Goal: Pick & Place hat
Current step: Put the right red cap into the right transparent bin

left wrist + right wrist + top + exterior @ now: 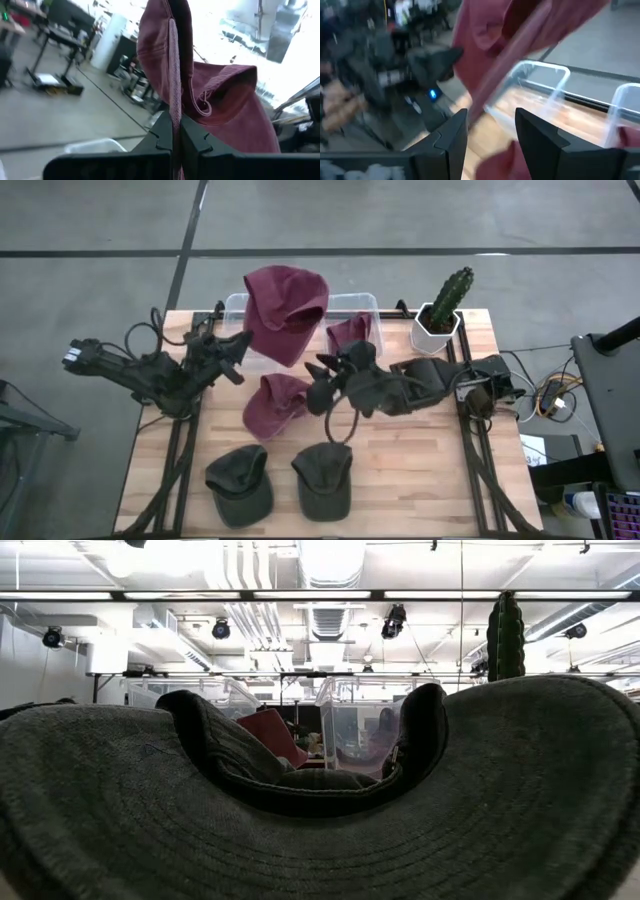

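left tool (176, 132): we see it clamped tight on a fold of the raised maroon hat (285, 308), which hangs over the clear bin (236, 302) at the back of the tabletop (420, 470). We judge the pinch takes in only a thin edge of cloth, so the hat could slip free and drop outside the bin.

raised maroon hat: it drapes loose below the grip, part over the bin and part past its near wall. If we let go here, we think a flap may catch on the rim and leave the hat hanging half out.

second maroon hat (272, 402): it lies crumpled on the tabletop just in front of the bin, between the two arms. A low pass by either arm could drag it.

right tool (490, 132): its fingers stand apart with nothing gripped between them. It sits near the middle of the tabletop, close to the hanging cloth, and a strip of that cloth shows just beyond its fingers. We fear the two arms could knock together or snag the same hat.

third maroon hat (350, 332): it rests in a second clear bin to the right, already placed.

dark hats (240, 483): two lie at the front edge, well apart from both tools; no risk that we can see.

cactus pot (437, 330): it stands at the right rear corner, near the right arm, and a wide swing could tip it.
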{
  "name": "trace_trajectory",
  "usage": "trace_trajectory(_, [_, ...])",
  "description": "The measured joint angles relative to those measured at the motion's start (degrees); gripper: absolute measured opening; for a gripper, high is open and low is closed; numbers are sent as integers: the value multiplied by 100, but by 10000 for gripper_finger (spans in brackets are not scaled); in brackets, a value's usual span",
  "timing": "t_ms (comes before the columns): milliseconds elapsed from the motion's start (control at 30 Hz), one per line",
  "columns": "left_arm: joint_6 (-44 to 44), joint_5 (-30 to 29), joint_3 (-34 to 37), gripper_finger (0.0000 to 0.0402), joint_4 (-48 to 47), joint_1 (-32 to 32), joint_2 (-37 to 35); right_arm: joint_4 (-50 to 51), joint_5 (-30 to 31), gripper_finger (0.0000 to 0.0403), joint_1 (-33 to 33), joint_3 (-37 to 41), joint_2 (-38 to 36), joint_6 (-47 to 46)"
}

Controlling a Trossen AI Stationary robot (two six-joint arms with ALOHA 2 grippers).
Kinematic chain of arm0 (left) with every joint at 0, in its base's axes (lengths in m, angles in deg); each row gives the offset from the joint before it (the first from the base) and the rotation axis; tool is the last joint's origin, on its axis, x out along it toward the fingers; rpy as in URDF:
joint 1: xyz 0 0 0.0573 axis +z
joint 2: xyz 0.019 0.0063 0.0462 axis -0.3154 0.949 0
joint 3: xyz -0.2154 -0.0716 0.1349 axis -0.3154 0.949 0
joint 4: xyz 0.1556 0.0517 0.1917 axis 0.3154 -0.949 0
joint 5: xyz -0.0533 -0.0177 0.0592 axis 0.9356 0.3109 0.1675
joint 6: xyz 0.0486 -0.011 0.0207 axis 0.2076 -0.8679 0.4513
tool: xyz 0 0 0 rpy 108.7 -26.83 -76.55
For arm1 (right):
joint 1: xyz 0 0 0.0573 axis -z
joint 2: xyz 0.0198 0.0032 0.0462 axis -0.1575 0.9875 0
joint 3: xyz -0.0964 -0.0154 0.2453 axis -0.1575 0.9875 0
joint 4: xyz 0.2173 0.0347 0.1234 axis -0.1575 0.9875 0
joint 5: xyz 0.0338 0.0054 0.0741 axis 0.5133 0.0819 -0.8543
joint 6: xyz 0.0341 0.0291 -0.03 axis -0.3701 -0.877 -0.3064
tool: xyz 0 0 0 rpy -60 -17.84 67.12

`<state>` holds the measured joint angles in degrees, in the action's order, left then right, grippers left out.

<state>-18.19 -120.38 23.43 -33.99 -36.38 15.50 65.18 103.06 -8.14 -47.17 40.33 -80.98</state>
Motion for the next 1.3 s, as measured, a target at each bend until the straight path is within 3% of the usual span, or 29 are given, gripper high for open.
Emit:
trace_trajectory(300, [1322, 113, -416, 6, 5, 2, 4, -398, 49, 168, 388, 90, 24, -1117])
trace_trajectory(633, [2706, -179, -482, 6, 8, 2, -303, -713, -162, 156, 311, 96, 28, -1247])
trace_trajectory(1033, [2331, 163, -473, 6, 1, 0, -466, -1522, -165, 155, 432, 96, 231, -893])
trace_trajectory(1300, [2536, 117, -471, 6, -9, -4, -454, -1854, -396, 142, 436, 96, 289, -690])
